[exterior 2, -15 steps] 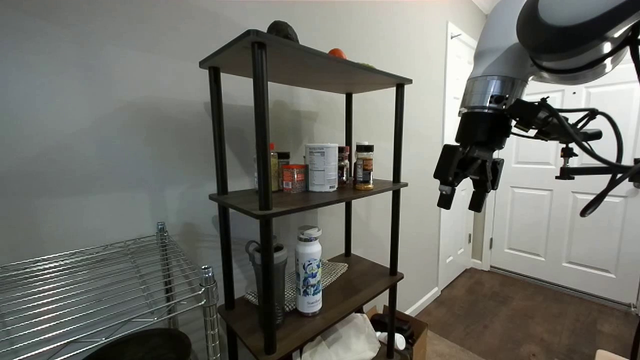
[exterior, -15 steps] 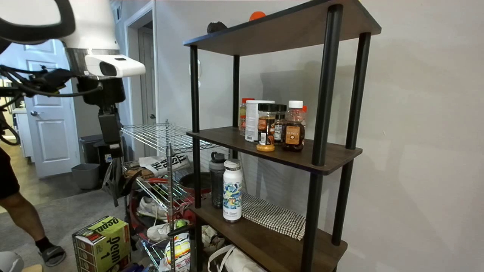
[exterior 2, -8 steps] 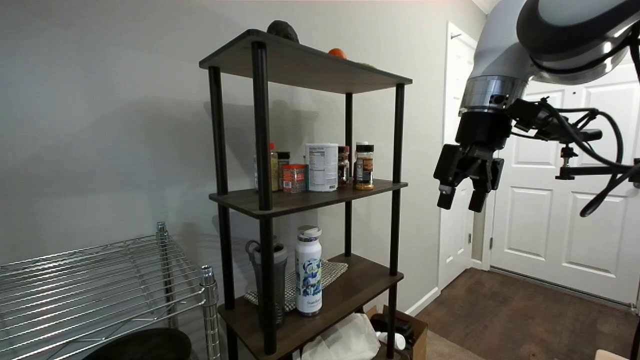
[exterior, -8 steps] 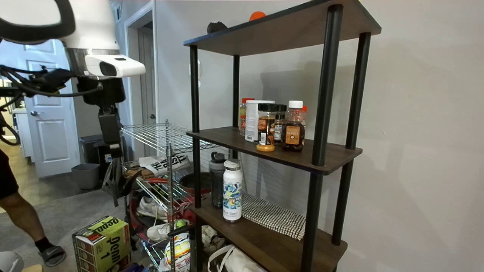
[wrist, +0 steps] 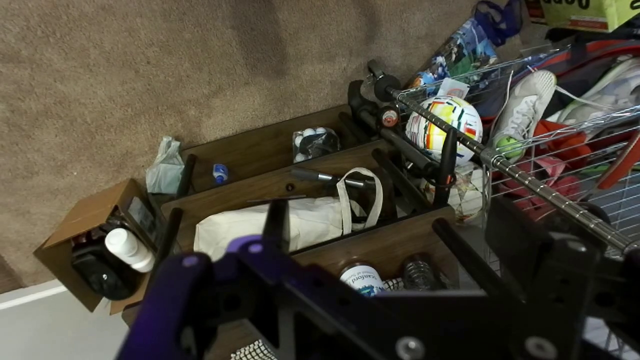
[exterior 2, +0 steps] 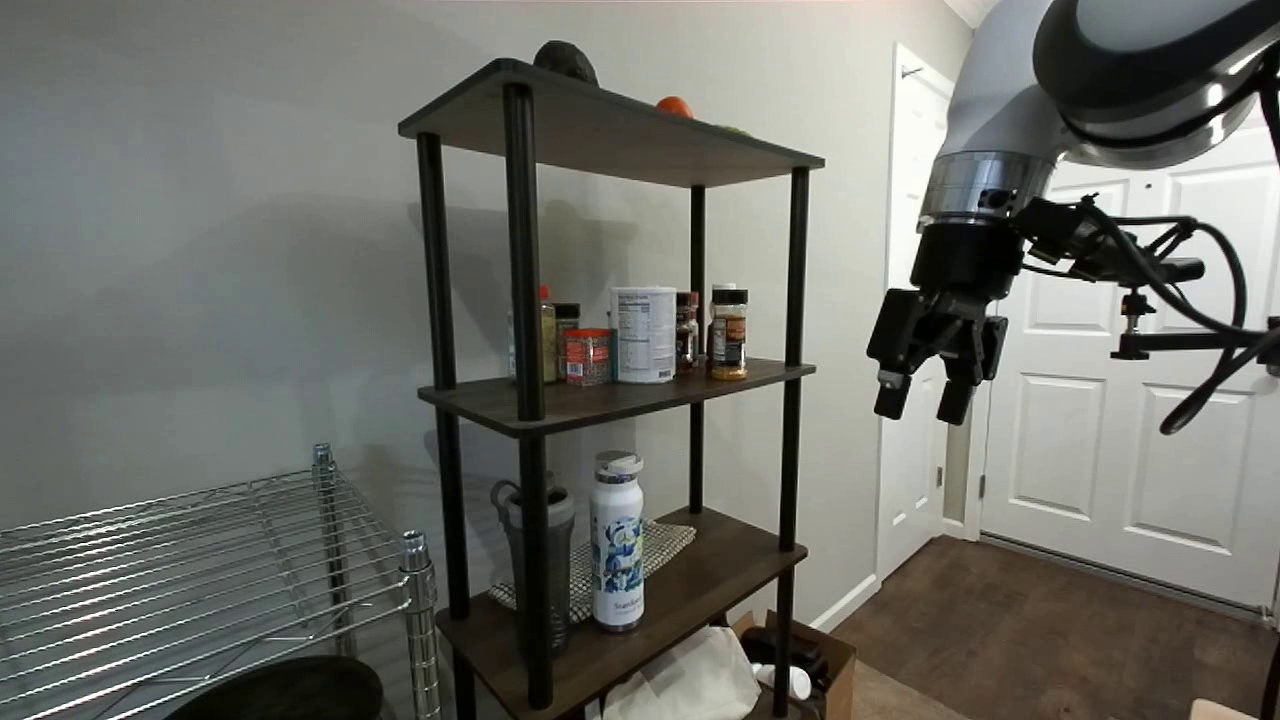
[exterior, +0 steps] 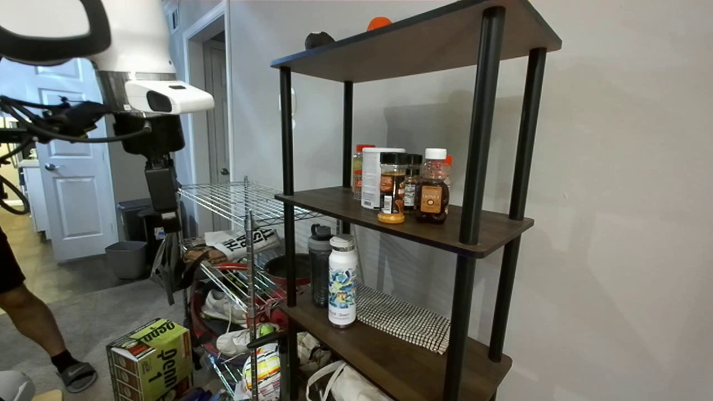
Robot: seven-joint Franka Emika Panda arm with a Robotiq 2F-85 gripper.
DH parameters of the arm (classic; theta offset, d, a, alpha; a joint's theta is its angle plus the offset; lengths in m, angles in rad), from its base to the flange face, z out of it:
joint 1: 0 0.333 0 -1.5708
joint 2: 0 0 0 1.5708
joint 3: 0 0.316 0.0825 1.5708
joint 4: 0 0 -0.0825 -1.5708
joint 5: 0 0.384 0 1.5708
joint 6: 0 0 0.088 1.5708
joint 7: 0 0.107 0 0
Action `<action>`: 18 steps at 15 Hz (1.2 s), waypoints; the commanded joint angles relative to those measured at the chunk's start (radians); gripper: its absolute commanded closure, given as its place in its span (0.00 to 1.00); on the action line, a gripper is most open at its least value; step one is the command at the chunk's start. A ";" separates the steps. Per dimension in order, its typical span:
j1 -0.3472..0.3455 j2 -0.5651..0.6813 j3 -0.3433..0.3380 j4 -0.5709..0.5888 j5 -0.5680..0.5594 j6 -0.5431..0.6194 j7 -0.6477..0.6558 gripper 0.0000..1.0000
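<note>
My gripper (exterior 2: 922,402) hangs in the air beside a dark brown shelf unit (exterior 2: 610,405), fingers pointing down and apart, nothing between them. In the wrist view, the gripper (wrist: 393,222) spreads its fingers wide above the lower shelves. On the middle shelf stand a white canister (exterior 2: 645,335), a black-capped spice jar (exterior: 391,192), a honey bottle (exterior: 431,200), a red-lidded jar (exterior 2: 588,357) and other jars, partly hidden. One level down are a white patterned bottle (exterior: 342,284), a dark bottle (exterior: 319,267) and a checked cloth (exterior: 401,317). None of these touches the gripper.
A dark round object (exterior 2: 566,62) and an orange one (exterior 2: 675,106) lie on the top shelf. A wire rack (exterior: 250,223) adjoins the unit. Below are a cream tote bag (wrist: 310,222) and a cardboard box (wrist: 95,215). A person's leg (exterior: 33,317) shows beside a yellow-green box (exterior: 161,356).
The arm, gripper and shelf objects look unmoved. Only the person's leg at the edge of an exterior view has shifted slightly.
</note>
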 commanded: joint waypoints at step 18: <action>0.007 0.024 0.011 0.012 0.056 0.041 -0.016 0.00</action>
